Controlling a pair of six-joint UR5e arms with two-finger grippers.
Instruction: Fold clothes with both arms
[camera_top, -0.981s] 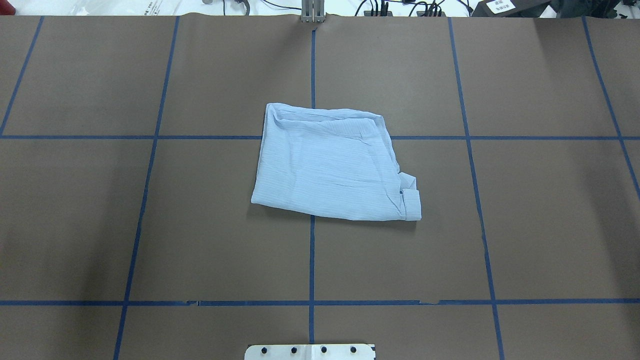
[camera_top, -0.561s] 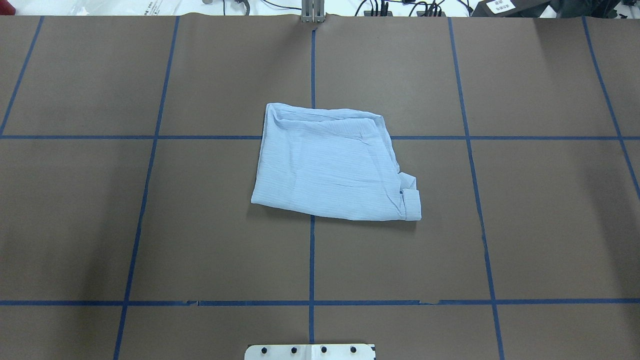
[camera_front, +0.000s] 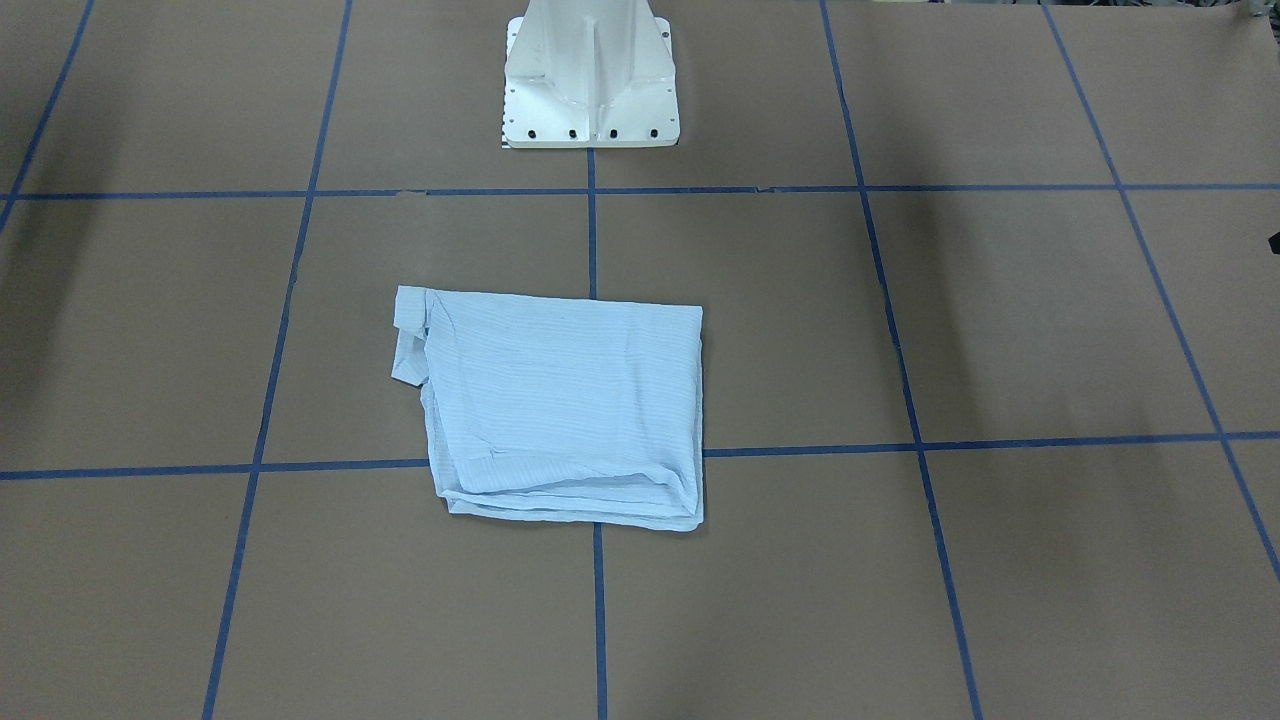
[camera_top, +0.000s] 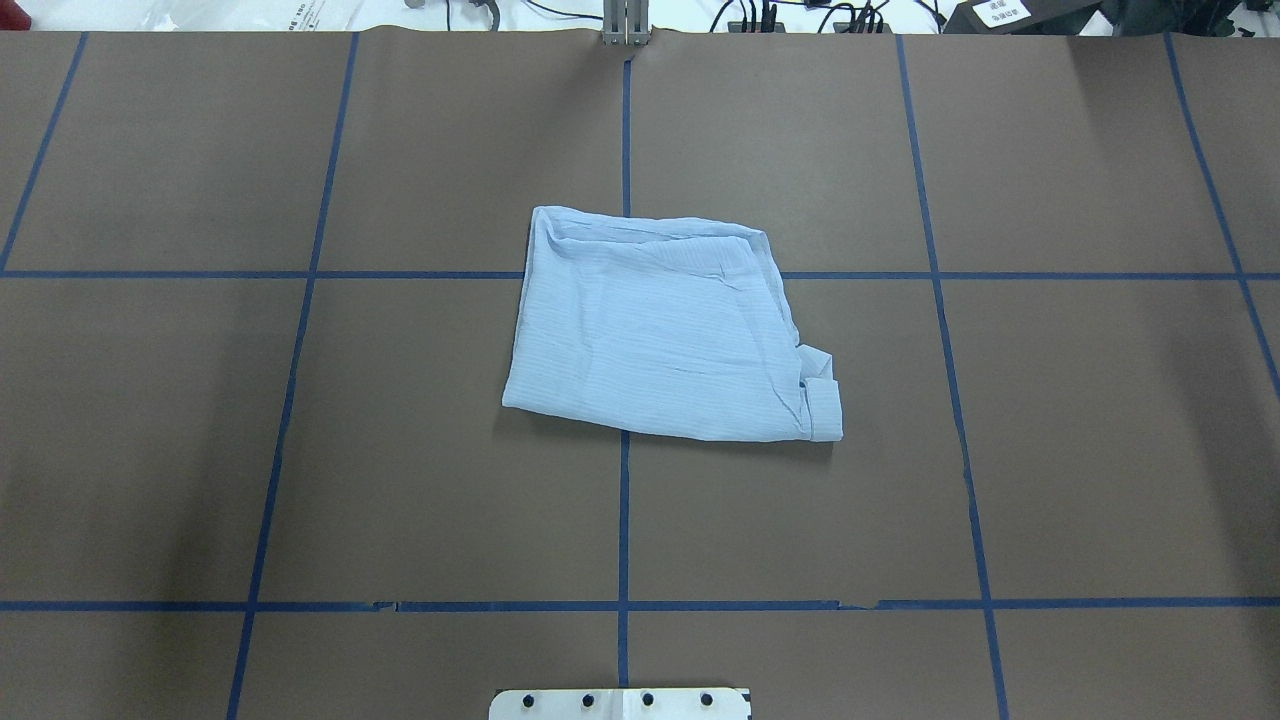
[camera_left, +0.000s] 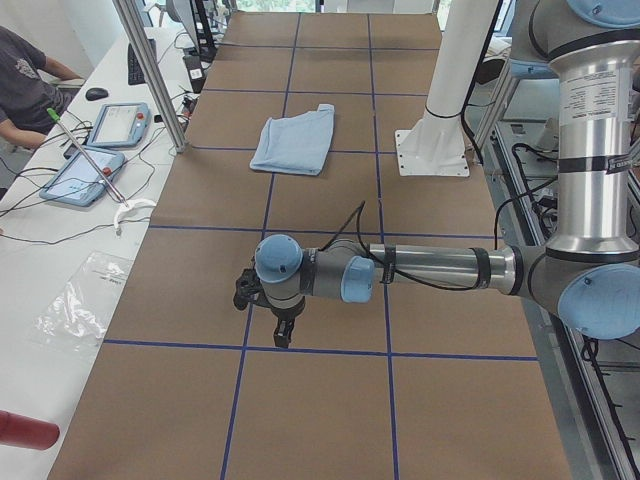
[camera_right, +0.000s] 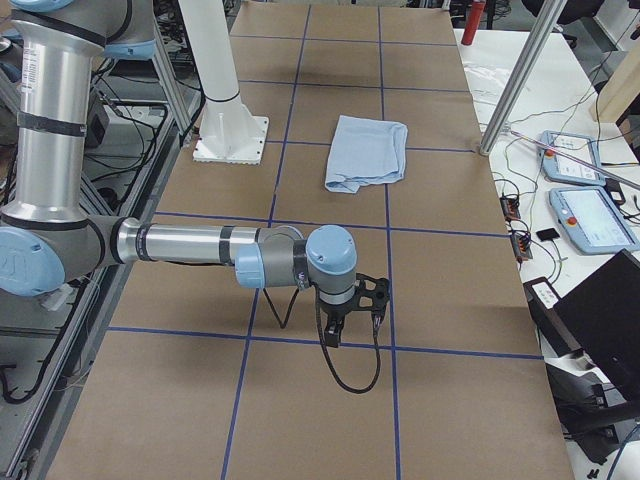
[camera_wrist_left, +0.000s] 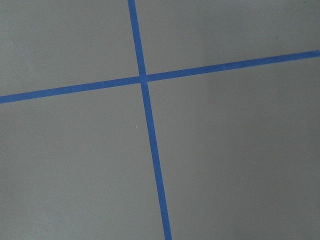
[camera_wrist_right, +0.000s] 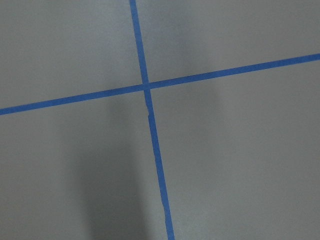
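Both grippers hang over bare table, well away from the folded shirt.

The left gripper (camera_left: 283, 330) and the right gripper (camera_right: 345, 325) point down near blue tape lines (camera_wrist_left: 145, 80); whether their fingers are apart cannot be told. The pale-blue shirt (camera_top: 665, 325) lies folded at the middle of the brown table (camera_top: 1080, 420), a cuff (camera_top: 825, 410) poking out at one corner.

The folded shirt (camera_top: 662, 325) is lying on the table (camera_top: 1050, 450) at the centre of the overhead frame, straddling a tape crossing. The pedestal base (camera_top: 620, 703) is sitting at the bottom edge, below it. In the side views, each arm's claw (camera_left: 270, 318) (camera_right: 350, 315) is hanging over the table, well apart from the shirt.
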